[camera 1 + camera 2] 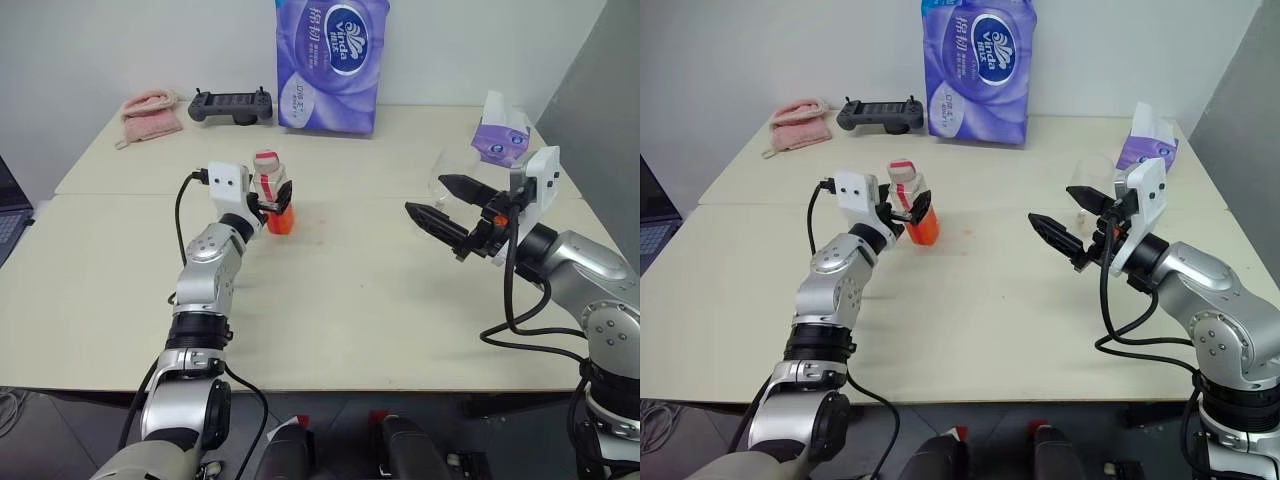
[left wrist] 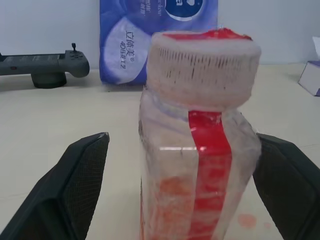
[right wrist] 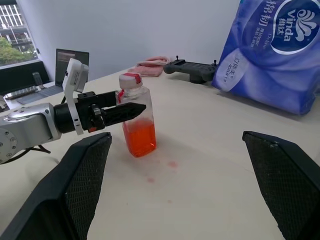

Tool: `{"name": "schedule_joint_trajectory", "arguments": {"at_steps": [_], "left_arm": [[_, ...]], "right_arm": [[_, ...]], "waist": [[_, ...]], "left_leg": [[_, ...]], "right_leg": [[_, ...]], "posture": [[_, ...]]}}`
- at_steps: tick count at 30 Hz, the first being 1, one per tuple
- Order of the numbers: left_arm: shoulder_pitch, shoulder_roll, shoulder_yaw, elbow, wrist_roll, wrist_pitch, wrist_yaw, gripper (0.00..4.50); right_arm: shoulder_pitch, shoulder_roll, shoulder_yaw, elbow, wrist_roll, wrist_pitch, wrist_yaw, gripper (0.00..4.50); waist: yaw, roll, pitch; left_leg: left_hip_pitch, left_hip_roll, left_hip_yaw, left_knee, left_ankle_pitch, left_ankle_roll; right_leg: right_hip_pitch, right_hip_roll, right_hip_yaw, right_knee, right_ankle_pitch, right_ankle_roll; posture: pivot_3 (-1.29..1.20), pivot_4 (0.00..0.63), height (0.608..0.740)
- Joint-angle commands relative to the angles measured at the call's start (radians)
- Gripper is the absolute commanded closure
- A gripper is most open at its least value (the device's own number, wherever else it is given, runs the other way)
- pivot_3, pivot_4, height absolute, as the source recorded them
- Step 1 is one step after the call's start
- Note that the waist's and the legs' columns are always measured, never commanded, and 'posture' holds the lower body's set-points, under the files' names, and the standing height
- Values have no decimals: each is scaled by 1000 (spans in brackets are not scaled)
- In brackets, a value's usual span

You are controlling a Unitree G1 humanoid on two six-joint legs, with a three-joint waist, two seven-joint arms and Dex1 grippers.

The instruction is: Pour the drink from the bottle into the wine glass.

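The bottle [image 1: 272, 190] is standing upright on the pale table [image 1: 350, 290], its red-and-white cap on, with the orange-red drink [image 3: 139, 139] filling roughly the lower part of the body. The left gripper [image 1: 275, 202] is reaching in level at the bottle, its two black fingers [image 2: 65, 190] spread wide and sitting one on each side of the body; in the left wrist view a gap is showing between the nearer finger and the plastic, so the jaws are bracketing the bottle rather than squeezing it. Well apart, on the robot's right, the right gripper [image 1: 440, 205] is hanging above the table with its jaws wide open and nothing between them, pointing across toward the bottle. The wine glass [image 1: 1092, 180] is standing just behind that gripper, near a small purple tissue box [image 1: 1146, 148]. A large purple tissue pack [image 1: 330, 65] is standing at the table's far edge
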Motion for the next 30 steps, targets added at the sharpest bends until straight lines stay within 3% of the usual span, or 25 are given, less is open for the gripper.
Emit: {"name": "schedule_joint_trajectory", "arguments": {"at_steps": [1,13,21,30], "left_arm": [[-49,3,-1,27,10,-44,-11,0],[-76,-3,5,79,3,-78,-35,0],[-66,-3,19,75,-6,-80,-37,2422],[-49,28,-3,-17,5,-5,-51,2556]], "right_arm": [[-1,-5,-27,-45,15,-18,-7,15],[3,-5,-26,-49,22,-18,-20,15],[-4,-2,-21,-42,23,-20,-20,0],[-16,-18,4,-37,-10,-19,-21,0]], "waist": [[0,0,0],[0,0,0],[0,0,0],[-1,0,0]], "left_leg": [[0,0,0,0,0,0],[0,0,0,0,0,0],[0,0,0,0,0,0],[-2,0,0,0,0,0]], "right_leg": [[0,0,0,0,0,0],[0,0,0,0,0,0],[0,0,0,0,0,0],[-2,0,0,0,0,0]], "posture": [[0,150,740],[0,150,740],[0,150,740],[0,150,740]]}}
